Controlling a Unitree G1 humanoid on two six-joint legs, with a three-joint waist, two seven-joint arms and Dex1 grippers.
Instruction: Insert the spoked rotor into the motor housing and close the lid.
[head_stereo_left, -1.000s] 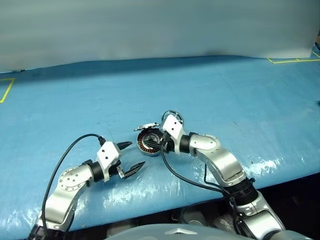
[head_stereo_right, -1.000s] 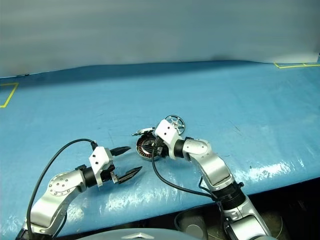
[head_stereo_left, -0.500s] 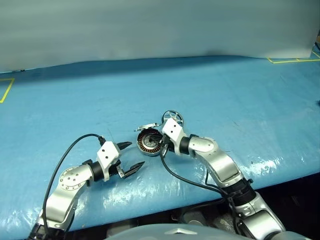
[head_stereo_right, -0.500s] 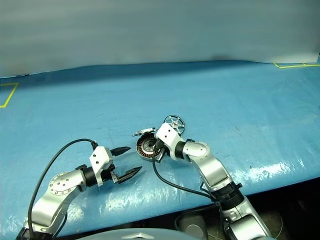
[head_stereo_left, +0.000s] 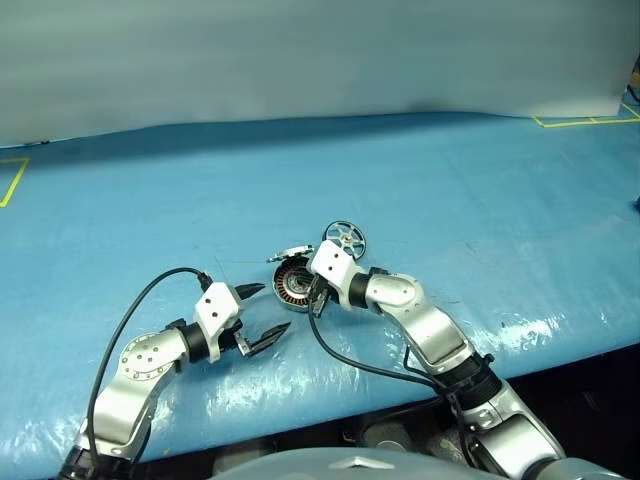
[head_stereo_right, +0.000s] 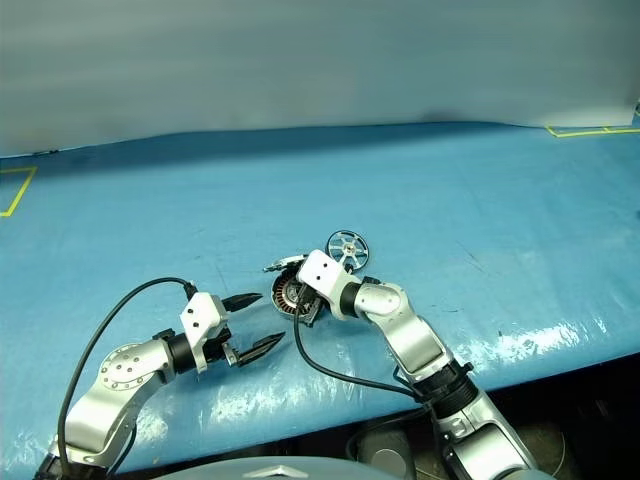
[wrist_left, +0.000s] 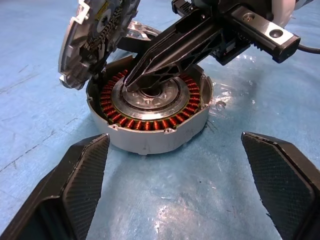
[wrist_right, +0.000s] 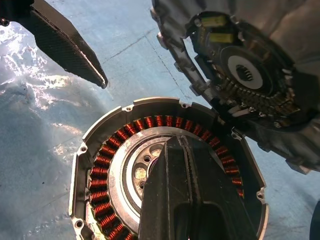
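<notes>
The motor housing (wrist_left: 150, 107), a round shell with copper windings around a silver hub, lies on the blue table. Its lid (wrist_left: 95, 35) stands tilted open at the housing's far edge. My right gripper (wrist_left: 129, 86) is shut with nothing in it, and its tips are down at the silver hub. The spoked rotor (head_stereo_left: 344, 237), a small black ring with silver spokes, sits on the table just behind my right wrist. My left gripper (head_stereo_left: 276, 306) is open, low over the table to the left of the housing and apart from it.
The blue plastic-covered table (head_stereo_left: 450, 190) stretches wide behind and to both sides. Yellow tape marks (head_stereo_left: 12, 180) lie at the far left and far right corners. A black cable (head_stereo_left: 350, 360) loops from my right wrist toward the table's near edge.
My right gripper has shut and sunk lower over the housing, shifting a little to the left, so more of the rotor shows behind it. The left arm has kept still.
</notes>
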